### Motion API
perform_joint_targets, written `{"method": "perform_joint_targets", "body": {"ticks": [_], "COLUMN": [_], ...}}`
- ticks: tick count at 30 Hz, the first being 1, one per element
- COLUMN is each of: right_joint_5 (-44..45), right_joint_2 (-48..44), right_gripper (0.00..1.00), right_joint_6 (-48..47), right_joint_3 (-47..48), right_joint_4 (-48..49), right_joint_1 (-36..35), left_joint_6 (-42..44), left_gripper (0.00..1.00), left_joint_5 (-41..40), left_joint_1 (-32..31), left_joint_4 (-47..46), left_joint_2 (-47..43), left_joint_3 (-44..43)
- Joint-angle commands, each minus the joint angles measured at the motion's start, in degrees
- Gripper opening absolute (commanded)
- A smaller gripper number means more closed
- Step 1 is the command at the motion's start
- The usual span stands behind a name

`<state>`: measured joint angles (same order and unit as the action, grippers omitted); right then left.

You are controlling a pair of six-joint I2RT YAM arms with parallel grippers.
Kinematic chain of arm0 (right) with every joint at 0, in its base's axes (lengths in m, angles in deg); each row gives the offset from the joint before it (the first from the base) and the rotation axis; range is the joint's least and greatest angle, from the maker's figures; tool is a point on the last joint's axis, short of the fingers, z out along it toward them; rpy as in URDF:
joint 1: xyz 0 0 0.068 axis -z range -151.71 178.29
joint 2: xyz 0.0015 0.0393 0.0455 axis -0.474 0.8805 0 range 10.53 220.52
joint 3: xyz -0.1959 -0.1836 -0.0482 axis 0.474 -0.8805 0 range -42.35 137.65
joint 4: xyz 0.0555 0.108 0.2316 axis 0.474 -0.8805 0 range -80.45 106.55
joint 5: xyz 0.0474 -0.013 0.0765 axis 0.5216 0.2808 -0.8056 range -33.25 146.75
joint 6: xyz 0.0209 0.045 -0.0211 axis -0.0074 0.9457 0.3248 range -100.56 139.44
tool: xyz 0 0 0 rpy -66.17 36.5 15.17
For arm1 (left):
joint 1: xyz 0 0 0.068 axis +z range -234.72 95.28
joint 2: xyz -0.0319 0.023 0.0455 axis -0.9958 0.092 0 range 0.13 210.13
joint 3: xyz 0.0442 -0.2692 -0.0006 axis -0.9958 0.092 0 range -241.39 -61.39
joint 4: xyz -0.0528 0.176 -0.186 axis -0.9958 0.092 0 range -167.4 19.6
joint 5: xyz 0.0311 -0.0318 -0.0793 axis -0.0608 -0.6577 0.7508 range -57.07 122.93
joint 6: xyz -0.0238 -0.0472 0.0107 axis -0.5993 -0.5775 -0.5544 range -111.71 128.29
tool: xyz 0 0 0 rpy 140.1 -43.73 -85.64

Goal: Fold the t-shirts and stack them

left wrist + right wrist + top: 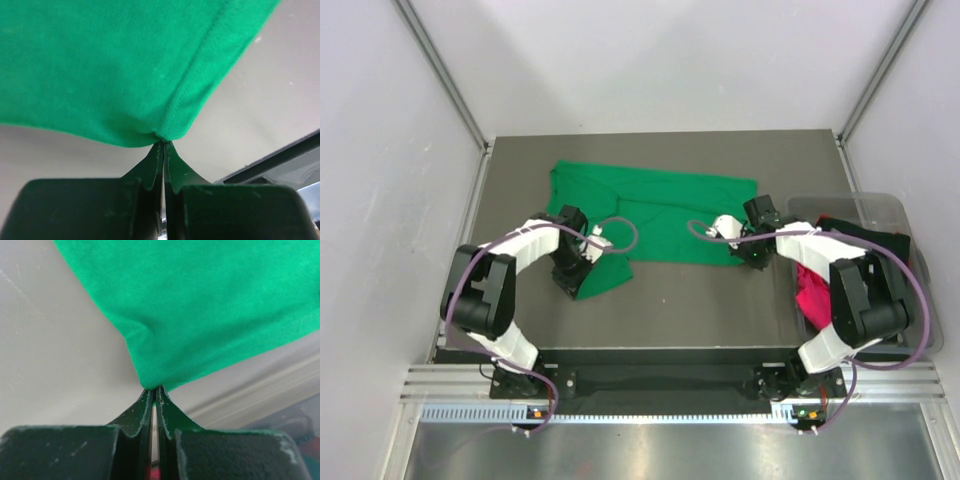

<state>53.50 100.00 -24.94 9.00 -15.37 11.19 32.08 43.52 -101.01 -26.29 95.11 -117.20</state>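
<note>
The clear bin (850, 200) held a magenta t-shirt (812, 288) and a black t-shirt (865, 237). The left gripper (163, 145) and right gripper (154, 389) were each clamped tight on the green t-shirt (660, 215).

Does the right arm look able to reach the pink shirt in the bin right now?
Probably not yet: the right arm has its jaws shut on the green t-shirt. The pink shirt lies close beside it in the open bin.
</note>
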Motion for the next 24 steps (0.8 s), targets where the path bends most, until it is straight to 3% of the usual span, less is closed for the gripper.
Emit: {"method": "perform_joint_targets", "body": {"ticks": [1,12,19,24], "right_joint_5": [-0.01,1.40,2.89,2.89], "right_joint_2": [-4.21,-13.62,-11.08,-8.44], "right_gripper": [0.00,0.00,0.00,0.00], "right_joint_6": [2.45,7.46,10.10,11.59], "right_joint_3": [-0.20,1.73,6.12,8.23], "right_joint_4": [1.60,3.09,5.46,8.19], "right_joint_1": [0.49,2.25,3.74,4.27], "left_joint_6": [0.38,0.29,1.34,2.49], "left_gripper": [0.00,0.00,0.00,0.00], "left_joint_5": [0.22,-2.15,-11.98,-10.94], "left_joint_1": [-0.32,-0.23,1.70,3.29], "left_joint_4": [0.65,3.73,-3.37,-6.37], "left_joint_2": [-6.03,-12.10,-12.89,-8.69], "left_joint_3": [-2.10,-8.52,-8.96,-13.43]}}
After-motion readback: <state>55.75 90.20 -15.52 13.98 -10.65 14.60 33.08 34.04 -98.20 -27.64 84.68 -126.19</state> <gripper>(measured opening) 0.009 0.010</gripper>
